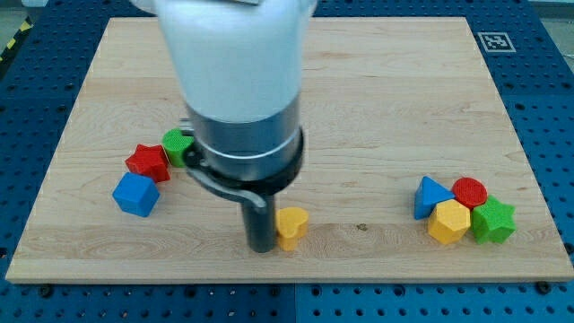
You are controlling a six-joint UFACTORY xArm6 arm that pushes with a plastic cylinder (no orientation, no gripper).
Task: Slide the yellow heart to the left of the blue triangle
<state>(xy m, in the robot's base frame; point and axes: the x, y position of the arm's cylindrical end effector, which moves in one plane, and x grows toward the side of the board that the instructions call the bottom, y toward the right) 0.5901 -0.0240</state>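
Observation:
The yellow heart (291, 225) lies near the board's bottom edge, at the middle. My tip (262, 248) is right beside it on the view's left, touching or nearly touching it. The blue triangle (431, 196) lies far to the view's right, in a cluster with a red cylinder (470, 191), a yellow hexagon (449, 222) and a green star (493, 221). The arm's white and dark body (238, 90) hides the board's upper middle.
At the view's left lie a red star (148, 162), a blue cube (135, 194) and a green block (177, 144), partly hidden by the arm. The wooden board (377, 90) rests on a blue perforated table.

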